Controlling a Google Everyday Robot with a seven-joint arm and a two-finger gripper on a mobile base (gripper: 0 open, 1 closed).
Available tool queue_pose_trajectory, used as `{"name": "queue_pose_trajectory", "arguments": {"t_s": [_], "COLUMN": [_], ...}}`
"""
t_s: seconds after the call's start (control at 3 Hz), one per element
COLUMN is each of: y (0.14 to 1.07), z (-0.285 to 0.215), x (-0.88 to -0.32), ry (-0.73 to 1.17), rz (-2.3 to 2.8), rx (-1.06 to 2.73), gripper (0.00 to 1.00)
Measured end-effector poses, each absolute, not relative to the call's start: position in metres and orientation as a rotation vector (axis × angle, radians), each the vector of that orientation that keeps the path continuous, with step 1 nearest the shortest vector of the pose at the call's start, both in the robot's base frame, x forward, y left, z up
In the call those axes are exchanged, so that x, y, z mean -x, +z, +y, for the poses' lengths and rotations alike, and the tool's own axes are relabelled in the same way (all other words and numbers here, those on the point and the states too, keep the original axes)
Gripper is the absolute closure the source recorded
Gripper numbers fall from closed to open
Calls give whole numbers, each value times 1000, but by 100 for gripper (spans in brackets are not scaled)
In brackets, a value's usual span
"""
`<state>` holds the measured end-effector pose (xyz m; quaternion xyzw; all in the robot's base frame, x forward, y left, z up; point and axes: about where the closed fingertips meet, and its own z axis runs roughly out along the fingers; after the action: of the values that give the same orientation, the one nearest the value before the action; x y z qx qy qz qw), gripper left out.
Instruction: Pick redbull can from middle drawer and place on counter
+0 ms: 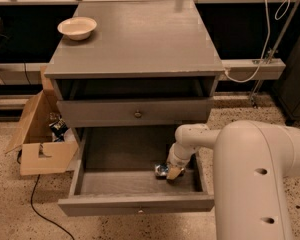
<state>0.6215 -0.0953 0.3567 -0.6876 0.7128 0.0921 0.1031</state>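
The middle drawer (135,203) is pulled out at the bottom of the grey cabinet. The redbull can (161,170), silver with blue, lies on the drawer floor at the right front. My gripper (173,172) reaches down into the drawer and sits right against the can's right side, partly covering it. The counter (140,39) is the flat grey top of the cabinet, above and behind the drawer.
A cream bowl (77,28) stands at the counter's back left. A shut drawer front with a round knob (138,114) sits above the open drawer. An open cardboard box (40,139) stands on the floor to the left. My large white arm link (255,184) fills the lower right.
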Motion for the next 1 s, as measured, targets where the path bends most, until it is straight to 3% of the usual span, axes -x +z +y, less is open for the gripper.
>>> {"name": "queue_pose_trajectory", "arguments": {"t_s": [0.33, 0.67, 1.0], "y": [367, 415, 497], "z": [-104, -111, -127], "x": [-618, -612, -602], "ry": [322, 311, 273], "rz": [2049, 1934, 1797], "rx": [2001, 1961, 1931], "gripper": [76, 98, 100]}}
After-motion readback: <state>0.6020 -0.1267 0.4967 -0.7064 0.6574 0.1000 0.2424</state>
